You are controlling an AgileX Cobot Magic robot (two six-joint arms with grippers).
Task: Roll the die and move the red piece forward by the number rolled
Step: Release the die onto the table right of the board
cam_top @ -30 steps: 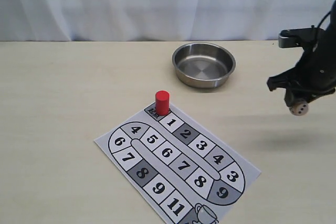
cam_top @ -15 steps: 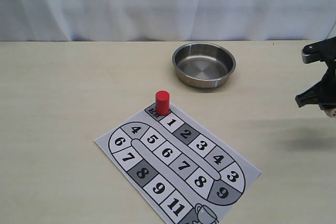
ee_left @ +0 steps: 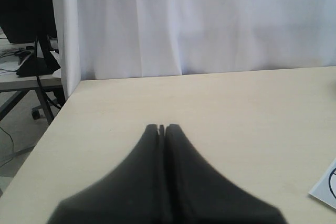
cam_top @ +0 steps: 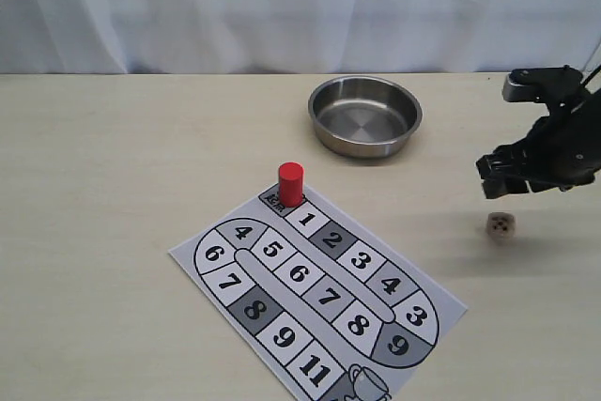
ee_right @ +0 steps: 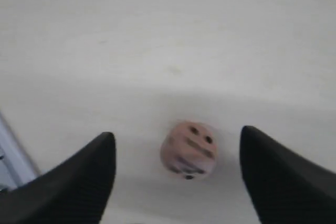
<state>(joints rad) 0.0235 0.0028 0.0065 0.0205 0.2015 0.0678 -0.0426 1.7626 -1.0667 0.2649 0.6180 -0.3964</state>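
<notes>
The tan die is free of the fingers, blurred, just below my right gripper at the right side of the table. In the right wrist view the die shows between the spread fingertips of the right gripper, touching neither. That gripper is open. The red piece stands upright on the start square of the numbered board. My left gripper is shut with nothing in it, over bare table; it does not show in the exterior view.
A steel bowl sits at the back of the table, beyond the board. A white curtain runs behind the table. The left wrist view shows the table's edge and a corner of the board.
My right gripper swung right, then came back left and opened. The die left its fingers and now hangs blurred below them. The red piece has not moved.
</notes>
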